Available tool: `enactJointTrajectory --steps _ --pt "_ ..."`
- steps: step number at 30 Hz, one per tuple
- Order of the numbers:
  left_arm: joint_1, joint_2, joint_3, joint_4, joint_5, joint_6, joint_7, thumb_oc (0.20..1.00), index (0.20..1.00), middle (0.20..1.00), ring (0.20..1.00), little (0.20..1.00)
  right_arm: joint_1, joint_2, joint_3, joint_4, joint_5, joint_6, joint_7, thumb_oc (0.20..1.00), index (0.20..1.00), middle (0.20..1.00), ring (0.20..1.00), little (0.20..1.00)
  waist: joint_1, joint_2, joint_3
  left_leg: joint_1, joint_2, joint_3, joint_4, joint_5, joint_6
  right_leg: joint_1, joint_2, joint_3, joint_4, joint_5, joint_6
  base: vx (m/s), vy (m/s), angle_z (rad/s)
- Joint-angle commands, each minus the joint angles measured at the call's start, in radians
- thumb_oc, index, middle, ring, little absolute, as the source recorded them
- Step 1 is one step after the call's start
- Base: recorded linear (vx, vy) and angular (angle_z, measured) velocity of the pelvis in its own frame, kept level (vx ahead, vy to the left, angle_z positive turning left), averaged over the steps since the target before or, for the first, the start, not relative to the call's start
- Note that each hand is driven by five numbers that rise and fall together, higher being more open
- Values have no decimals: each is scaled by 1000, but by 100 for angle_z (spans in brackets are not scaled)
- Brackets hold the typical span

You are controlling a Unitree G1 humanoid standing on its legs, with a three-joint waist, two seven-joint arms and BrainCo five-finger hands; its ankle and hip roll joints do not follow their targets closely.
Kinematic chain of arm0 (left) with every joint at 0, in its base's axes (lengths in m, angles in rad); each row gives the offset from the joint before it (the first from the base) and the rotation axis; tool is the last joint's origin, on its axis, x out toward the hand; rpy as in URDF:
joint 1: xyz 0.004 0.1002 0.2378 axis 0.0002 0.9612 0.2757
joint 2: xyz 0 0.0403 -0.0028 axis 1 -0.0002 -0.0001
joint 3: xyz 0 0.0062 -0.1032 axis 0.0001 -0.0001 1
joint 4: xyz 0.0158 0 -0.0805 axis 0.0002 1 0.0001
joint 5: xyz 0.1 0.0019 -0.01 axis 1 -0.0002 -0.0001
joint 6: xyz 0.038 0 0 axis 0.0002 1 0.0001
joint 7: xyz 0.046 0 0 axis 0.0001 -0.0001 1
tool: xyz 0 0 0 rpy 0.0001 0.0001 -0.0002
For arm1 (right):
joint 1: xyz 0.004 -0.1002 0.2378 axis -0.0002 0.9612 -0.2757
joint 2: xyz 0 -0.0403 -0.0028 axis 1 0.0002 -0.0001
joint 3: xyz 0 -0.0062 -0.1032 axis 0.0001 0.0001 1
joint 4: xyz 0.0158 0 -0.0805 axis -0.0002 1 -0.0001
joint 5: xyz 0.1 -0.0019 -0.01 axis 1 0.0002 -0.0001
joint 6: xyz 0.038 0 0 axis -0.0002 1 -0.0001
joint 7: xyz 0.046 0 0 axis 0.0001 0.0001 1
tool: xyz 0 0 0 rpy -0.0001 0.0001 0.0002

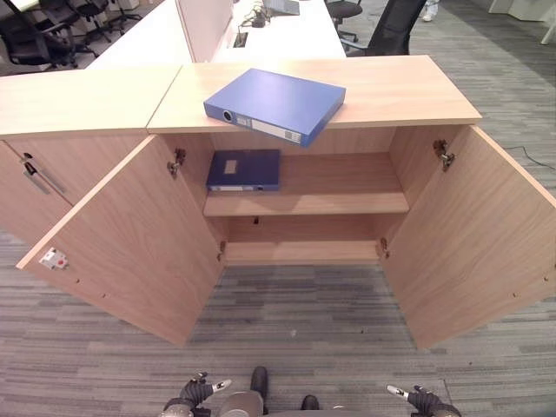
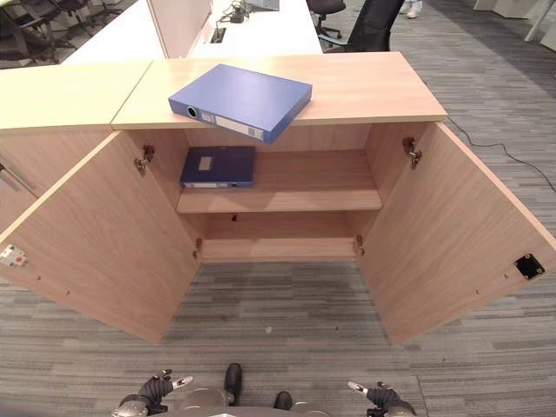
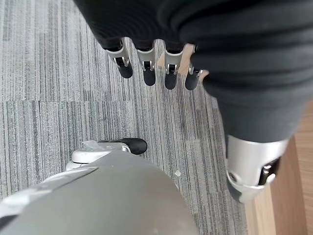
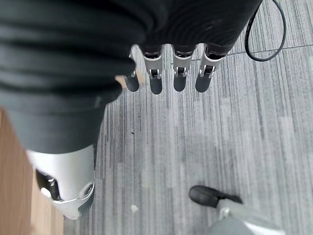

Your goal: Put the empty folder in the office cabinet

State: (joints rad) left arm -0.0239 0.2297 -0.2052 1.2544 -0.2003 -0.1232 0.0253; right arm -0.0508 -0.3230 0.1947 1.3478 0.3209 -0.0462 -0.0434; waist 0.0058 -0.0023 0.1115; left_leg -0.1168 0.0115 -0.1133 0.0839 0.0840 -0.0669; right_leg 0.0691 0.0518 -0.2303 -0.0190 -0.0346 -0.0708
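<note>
On top of the open light-wood cabinet [image 1: 408, 91], near its front edge, the blue lever-arch folder [image 1: 276, 102] sits untouched; left hand [image 3: 146, 63] and right hand [image 4: 178, 68] hang slack-fingered, empty.

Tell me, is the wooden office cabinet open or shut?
Open: both doors of the wooden office cabinet stand swung outward, showing its shelves.
</note>
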Motion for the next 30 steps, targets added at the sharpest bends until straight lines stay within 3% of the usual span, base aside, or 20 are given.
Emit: enactJointTrajectory --steps 1,3,7,8,10,11,17,23,24,30 --pt "-34 8 -11 -7 -44 -26 -3 1000 1000 1000 1000 1000 -20 -15 12 7 -43 -19 -6 1000 1000 1000 1000 1000 31 -41 42 -57 -7 20 5 -45 10 -68 -71 38 30 -25 108 130 225 6" --pt "-36 8 -19 -23 -55 -32 -1 1000 1000 1000 1000 1000 -24 -14 14 5 -46 -22 -8 1000 1000 1000 1000 1000 42 -41 45 -67 20 -7 -52 -28 10 -66 -72 53 34 -34 114 124 175 -13" --pt "-45 -1 -49 -46 -39 -41 -3 1000 1000 1000 1000 1000 -21 -17 -1 7 -54 -22 -1 1000 1000 1000 1000 1000 38 -8 24 -16 69 -23 -149 18 -11 -28 -78 68 26 -60 138 179 245 -21" --pt "-55 -5 -62 -57 -47 -38 -14 1000 1000 1000 1000 1000 -17 -13 -14 5 -50 -18 3 1000 1000 1000 1000 1000 26 -6 3 0 52 -3 -151 14 -12 -20 -113 73 25 -53 155 217 303 -2" --pt "-58 -5 -69 -65 -52 -37 -24 1000 1000 1000 1000 1000 -15 -11 -14 6 -53 -13 10 1000 1000 1000 1000 1000 23 -6 -3 8 42 9 -147 4 -7 -17 -132 80 30 -51 164 206 315 -16" --pt "-68 7 -88 -122 -84 -39 -50 1000 1000 1000 1000 1000 -22 -10 -12 9 -67 -3 19 1000 1000 1000 1000 1000 21 -2 -5 18 15 38 -131 -18 12 -22 -169 92 58 -51 181 190 320 -17" --pt "-48 81 -122 -396 -155 -36 -100 1000 1000 1000 1000 1000 -53 -2 1 -18 -85 10 33 1000 1000 1000 1000 1000 24 12 13 12 -28 99 -79 -62 56 -75 -218 117 159 -38 197 90 221 -30" --pt "-35 103 -126 -471 -158 -24 -105 1000 1000 1000 1000 1000 -66 8 31 -39 -112 13 37 1000 1000 1000 1000 1000 35 13 16 11 -28 118 -77 -70 68 -109 -208 104 198 -28 195 30 23 -26" --pt "-31 109 -136 -516 -166 -21 -108 1000 1000 1000 1000 1000 -79 10 51 -53 -123 15 35 1000 1000 1000 1000 1000 42 8 25 2 -22 131 -67 -73 67 -106 -210 72 182 -27 194 -18 -86 -9" --pt "28 101 -149 -636 -128 9 -110 1000 1000 1000 1000 1000 -43 12 53 -61 -142 27 27 1000 1000 1000 1000 1000 36 -17 11 50 15 132 -90 -62 37 -27 -172 43 93 -54 180 92 -201 -1"
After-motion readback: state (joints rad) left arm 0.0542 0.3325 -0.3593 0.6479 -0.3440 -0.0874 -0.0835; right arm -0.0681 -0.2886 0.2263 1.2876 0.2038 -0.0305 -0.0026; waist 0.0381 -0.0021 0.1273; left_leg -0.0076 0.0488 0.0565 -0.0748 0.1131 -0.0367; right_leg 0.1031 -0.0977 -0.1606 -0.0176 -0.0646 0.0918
